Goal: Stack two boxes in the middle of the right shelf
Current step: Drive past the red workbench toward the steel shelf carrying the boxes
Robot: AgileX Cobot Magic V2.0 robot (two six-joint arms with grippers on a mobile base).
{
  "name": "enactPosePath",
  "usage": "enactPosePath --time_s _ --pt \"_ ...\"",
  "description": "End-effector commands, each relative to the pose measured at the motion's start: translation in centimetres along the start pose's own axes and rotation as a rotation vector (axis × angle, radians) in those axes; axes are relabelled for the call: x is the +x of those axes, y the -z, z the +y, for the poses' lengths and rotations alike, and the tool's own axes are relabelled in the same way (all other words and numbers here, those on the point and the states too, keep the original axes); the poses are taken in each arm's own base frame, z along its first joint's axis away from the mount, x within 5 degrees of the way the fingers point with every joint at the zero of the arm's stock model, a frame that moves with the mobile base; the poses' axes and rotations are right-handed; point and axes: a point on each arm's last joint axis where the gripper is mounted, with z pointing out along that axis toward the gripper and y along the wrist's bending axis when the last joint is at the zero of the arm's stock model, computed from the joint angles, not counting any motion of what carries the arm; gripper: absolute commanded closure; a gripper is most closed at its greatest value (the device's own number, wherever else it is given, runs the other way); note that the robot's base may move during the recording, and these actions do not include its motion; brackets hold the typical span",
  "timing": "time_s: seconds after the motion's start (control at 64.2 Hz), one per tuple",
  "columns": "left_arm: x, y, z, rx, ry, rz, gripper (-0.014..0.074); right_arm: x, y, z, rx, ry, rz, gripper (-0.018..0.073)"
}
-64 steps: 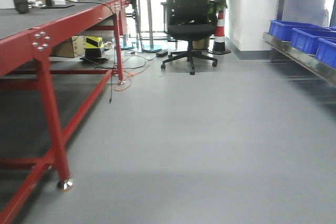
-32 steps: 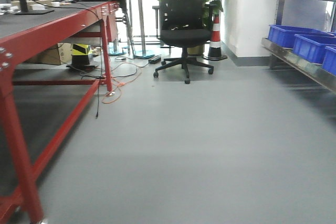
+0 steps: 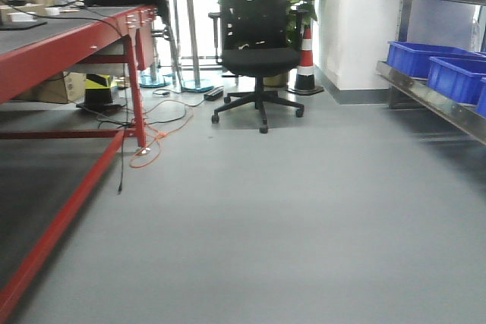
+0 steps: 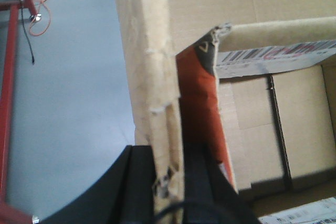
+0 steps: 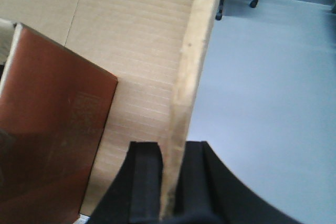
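In the left wrist view, my left gripper (image 4: 168, 182) is shut on the frayed upright wall of a brown cardboard box (image 4: 144, 51). One black finger is outside the wall and the other inside. Inside the box lie an orange-red item (image 4: 197, 93) and a smaller carton with a barcode label (image 4: 273, 56). In the right wrist view, my right gripper (image 5: 172, 182) is shut on the opposite cardboard wall (image 5: 191, 61), beside a red-brown item (image 5: 52, 119). The box hangs above grey floor. The steel shelf (image 3: 437, 104) runs along the right edge of the front view. Other boxes can be made out.
Blue plastic bins (image 3: 425, 58) sit on the shelf. A long red-framed table (image 3: 68, 47) lines the left side, with orange and black cables (image 3: 152, 142) on the floor by its leg. A black office chair (image 3: 258, 43) and a striped cone (image 3: 306, 58) stand ahead.
The front view has advanced along the aisle. The red table has slid left and partly out of frame, its near leg is gone, and the chair looks nearer.
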Motion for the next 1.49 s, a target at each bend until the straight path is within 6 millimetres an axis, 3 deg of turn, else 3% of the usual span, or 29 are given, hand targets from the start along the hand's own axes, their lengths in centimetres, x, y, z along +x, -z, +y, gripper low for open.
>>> enactPosePath --time_s 0.0,1.479 --pt "-0.81 0.92 -0.10 0.027 -0.001 -0.090 0.0708 -0.63 0.64 0.07 -0.004 0.008 -0.066 0.0711" --pt "-0.83 0.92 -0.05 0.021 -0.003 -0.092 0.0708 -0.63 0.64 0.07 -0.004 0.008 -0.066 0.0711"
